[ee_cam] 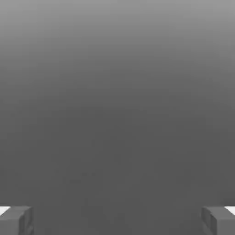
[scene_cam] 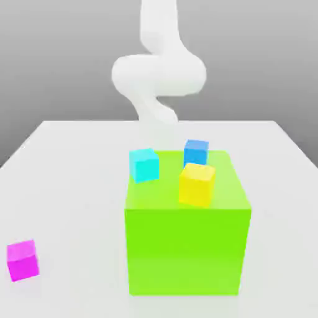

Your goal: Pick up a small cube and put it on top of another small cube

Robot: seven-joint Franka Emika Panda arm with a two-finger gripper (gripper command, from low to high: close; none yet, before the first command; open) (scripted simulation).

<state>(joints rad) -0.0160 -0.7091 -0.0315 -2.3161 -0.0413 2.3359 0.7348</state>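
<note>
Nearest you on the pale tabletop (scene_cam: 74, 186), the small cube (scene_cam: 23, 259) sits at about 8 o'clock from the big lime-green cube (scene_cam: 186, 248). Farther back stands the white arm (scene_cam: 158, 74) against a plain grey backdrop. Your gripper (ee_cam: 117, 220) is spread wide, holding nothing.

The magenta cube (scene_cam: 23, 259) is left standing alone on open tabletop (scene_cam: 68, 180), well apart from the big green cube (scene_cam: 186, 248), by which the middle is blocked.
</note>
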